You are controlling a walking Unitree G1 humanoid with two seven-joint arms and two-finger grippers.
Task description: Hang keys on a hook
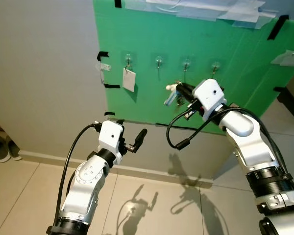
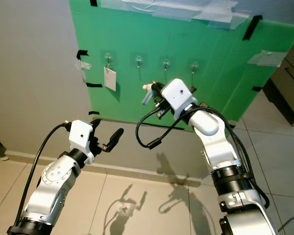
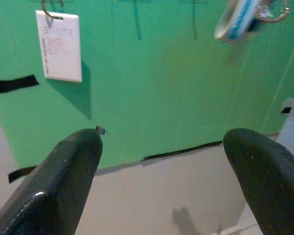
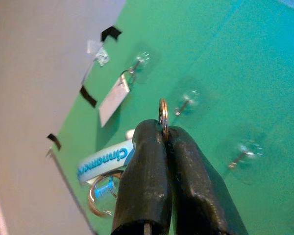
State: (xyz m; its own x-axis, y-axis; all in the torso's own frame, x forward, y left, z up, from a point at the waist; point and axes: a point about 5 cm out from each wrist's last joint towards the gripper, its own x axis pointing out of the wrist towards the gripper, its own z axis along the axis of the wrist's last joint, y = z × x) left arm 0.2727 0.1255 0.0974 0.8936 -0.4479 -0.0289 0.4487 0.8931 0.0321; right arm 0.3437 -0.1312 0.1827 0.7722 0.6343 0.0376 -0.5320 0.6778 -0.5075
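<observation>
A green board (image 1: 225,58) taped to a grey wall (image 1: 44,73) carries a row of hooks (image 1: 158,61), above a tiled floor (image 1: 19,196). The right gripper (image 4: 165,137) pinches a key ring (image 4: 162,115) just before the hooks. The left gripper (image 3: 161,147) is spread wide, lower down.

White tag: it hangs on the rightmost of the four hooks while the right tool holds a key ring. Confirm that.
Not quite. The white tag hangs on the leftmost hook, as the left eye view shows. The right tool does hold the key ring.
</observation>
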